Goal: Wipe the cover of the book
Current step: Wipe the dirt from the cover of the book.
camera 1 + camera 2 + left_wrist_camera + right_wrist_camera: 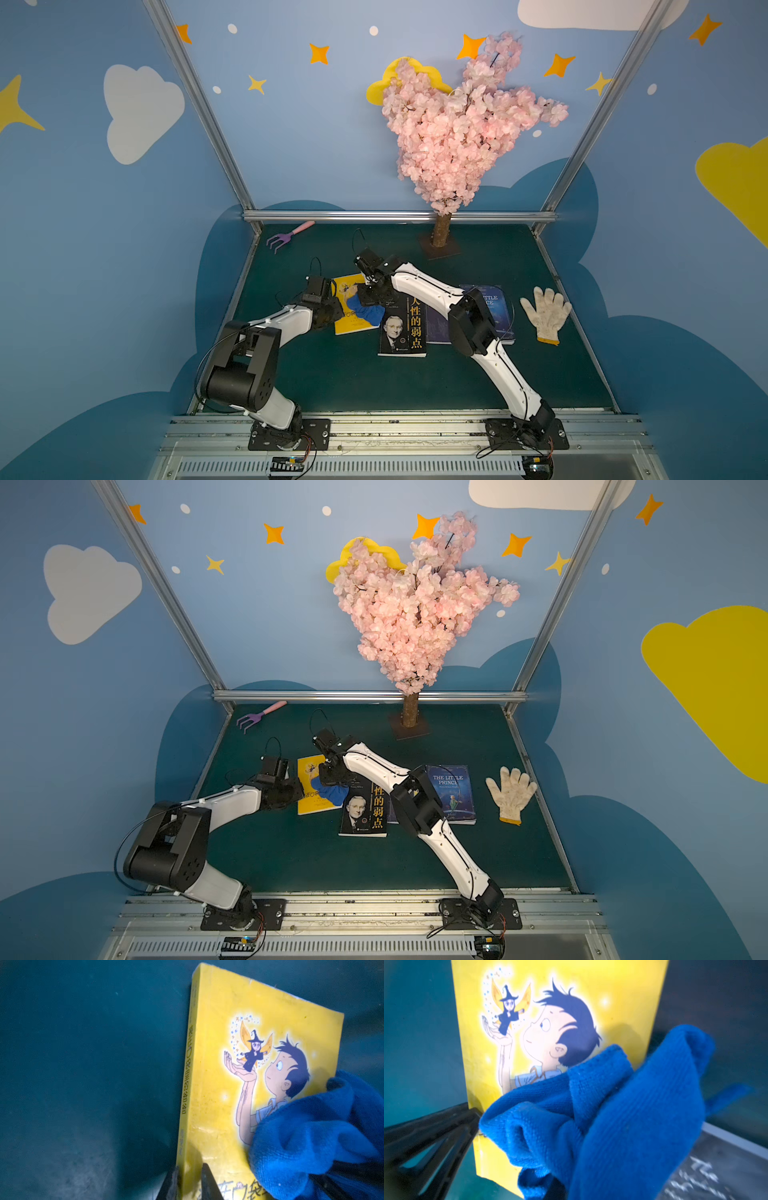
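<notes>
Right gripper (367, 300) is clamped tight on the bunched blue cloth (612, 1115). The cloth hangs under it and rests on the yellow book (218, 1084) cover, over the cartoon boy's lower body. Left gripper (190, 1172) is nearly closed, with fingers on either side of the book's spine edge, pinching it. The book lies flat on the green table (374, 386), right below the right gripper and between the two grippers. Black book (402, 332) sits just beside the right gripper, on the side away from the left gripper; can't tell if it touches the yellow one. Blue book (451, 791) and white glove (546, 313) are farther out the same way.
</notes>
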Robot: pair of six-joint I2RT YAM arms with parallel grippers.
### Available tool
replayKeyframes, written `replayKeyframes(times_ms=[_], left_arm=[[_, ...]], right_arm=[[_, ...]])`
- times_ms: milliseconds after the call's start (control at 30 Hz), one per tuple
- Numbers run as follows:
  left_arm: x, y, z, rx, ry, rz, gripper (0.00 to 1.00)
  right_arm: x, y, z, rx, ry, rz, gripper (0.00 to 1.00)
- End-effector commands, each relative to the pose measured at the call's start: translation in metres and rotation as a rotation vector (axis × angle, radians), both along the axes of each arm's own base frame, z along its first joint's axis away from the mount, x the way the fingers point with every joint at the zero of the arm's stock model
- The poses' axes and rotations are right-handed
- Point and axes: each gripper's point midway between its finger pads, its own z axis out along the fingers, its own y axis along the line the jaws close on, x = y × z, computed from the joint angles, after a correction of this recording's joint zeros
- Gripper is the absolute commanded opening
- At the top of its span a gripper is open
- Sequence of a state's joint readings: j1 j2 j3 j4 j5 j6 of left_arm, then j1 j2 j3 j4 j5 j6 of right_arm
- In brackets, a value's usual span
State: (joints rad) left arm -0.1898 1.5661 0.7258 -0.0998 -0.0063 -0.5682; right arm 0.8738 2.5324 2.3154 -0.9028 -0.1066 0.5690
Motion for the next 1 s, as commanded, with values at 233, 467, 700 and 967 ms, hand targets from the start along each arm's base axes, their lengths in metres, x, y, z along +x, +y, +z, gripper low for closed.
replayKeyframes(times_ms=[233,467,700,967], left_arm=[[-0.019,-0.017,-0.019,-0.055,0.099,-0.065,0.21],[-0.019,-0.018,-0.019,-0.058,0.099,-0.065,0.2],[-0.02,-0.018,-0.019,-0.06,0.101,-0.068,0.2],[-0.021,-0.017,-0.02,-0.058,0.104,-0.067,0.2]], right_arm=[[0.054,0.007,-0.056,0.031,-0.06,-0.058,0.0],[0.023,-0.008,-0.056,-0.04,0.012,-0.039,0.0],[-0.051,-0.037,-0.062,-0.137,0.104,0.041,0.0],[-0.034,-0.028,-0.046,-0.123,0.068,0.035,0.0]])
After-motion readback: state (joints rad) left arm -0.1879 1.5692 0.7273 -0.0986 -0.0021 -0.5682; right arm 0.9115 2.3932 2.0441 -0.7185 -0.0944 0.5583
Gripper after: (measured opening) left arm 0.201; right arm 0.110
